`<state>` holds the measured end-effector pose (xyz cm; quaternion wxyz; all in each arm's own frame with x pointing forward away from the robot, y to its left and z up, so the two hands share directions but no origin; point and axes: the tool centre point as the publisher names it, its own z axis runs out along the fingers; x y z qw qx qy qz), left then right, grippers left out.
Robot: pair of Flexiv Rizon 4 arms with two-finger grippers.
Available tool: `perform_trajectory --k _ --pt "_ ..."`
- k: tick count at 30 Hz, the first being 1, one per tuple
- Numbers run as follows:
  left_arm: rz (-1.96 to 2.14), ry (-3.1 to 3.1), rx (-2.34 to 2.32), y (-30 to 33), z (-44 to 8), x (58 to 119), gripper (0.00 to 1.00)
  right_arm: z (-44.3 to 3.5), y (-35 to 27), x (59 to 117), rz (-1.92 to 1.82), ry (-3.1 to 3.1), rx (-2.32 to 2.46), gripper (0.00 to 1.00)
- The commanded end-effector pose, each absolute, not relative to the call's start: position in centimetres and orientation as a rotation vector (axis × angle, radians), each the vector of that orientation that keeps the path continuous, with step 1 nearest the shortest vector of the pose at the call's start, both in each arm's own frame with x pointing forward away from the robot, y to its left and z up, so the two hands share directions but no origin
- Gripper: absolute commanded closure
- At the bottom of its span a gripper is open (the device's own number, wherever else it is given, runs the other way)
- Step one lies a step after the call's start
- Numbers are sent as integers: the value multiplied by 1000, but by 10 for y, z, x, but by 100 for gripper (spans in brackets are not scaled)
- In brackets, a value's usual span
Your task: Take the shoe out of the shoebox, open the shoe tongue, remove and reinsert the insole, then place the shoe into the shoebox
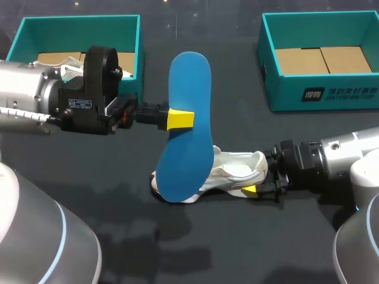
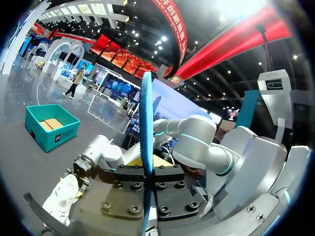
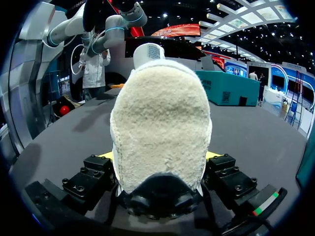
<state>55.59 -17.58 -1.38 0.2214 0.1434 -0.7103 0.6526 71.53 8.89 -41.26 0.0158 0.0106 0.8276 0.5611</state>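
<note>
insole held over the shoe, blocking reach from above, passable gap between left shoebox and right shoebox

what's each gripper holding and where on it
The left gripper pinches the blue insole at its side edge, mid-length; the right gripper clamps the white shoe by its heel.

Table: we saw one big dark table, flat and smooth.
Colour: it looked almost black from above and grey from low down.
Light: we saw soft dark shadows on the table top.
</note>
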Motion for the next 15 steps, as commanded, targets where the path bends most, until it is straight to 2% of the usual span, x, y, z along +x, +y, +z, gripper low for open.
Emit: perform_trajectory --k 1,2,3,15 --pt "1806 -1963 398 -176 -14 555 100 -412 86 716 1718 2601 33 61" --pt "1806 -1963 398 -176 -14 555 100 -412 85 716 1716 2601 32 11" --pt "1806 -1963 398 -176 -14 555 100 -412 84 716 1711 2601 33 0" --pt "1806 -1963 398 -176 -14 555 100 -405 67 712 1571 2725 77 0"
